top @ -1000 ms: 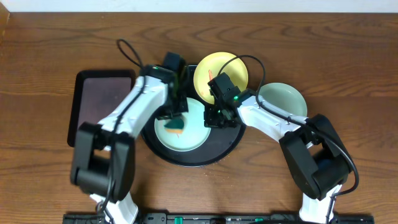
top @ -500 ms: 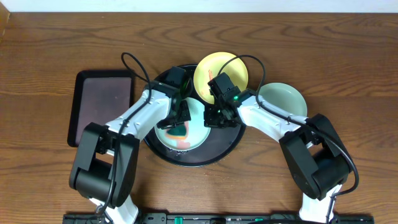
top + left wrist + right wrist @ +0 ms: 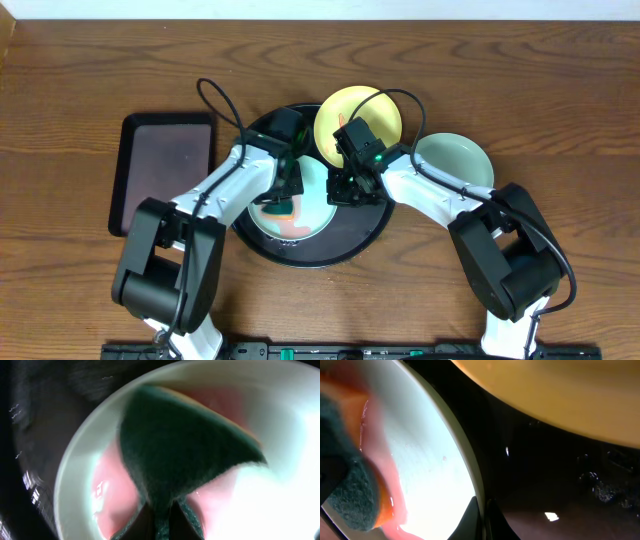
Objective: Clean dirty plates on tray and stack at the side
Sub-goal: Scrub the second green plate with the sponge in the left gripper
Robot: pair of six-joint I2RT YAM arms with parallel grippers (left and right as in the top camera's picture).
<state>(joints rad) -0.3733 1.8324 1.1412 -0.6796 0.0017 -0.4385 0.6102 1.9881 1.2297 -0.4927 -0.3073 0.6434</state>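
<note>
The left gripper (image 3: 160, 520), clamping the green sponge (image 3: 180, 450), presses on the blue-green plate (image 3: 315, 222). If the right gripper (image 3: 482, 517) loses its pinch on the rim, the plate could skid across the black tray (image 3: 365, 225).

**Crowded Centre, Open Edges**

We found both arms meeting over the black tray (image 3: 372, 230). The left pincer (image 3: 284, 196), closed on a green sponge (image 3: 185, 455), and the right pincer (image 3: 340, 193), clamped on the blue-green plate (image 3: 318, 218) at its rim, left a narrow gap between them. The yellow plate (image 3: 372, 105) blocked the tray's far side. Bare surface (image 3: 570, 110) lay open right of the second blue-green plate (image 3: 455, 160).
</note>
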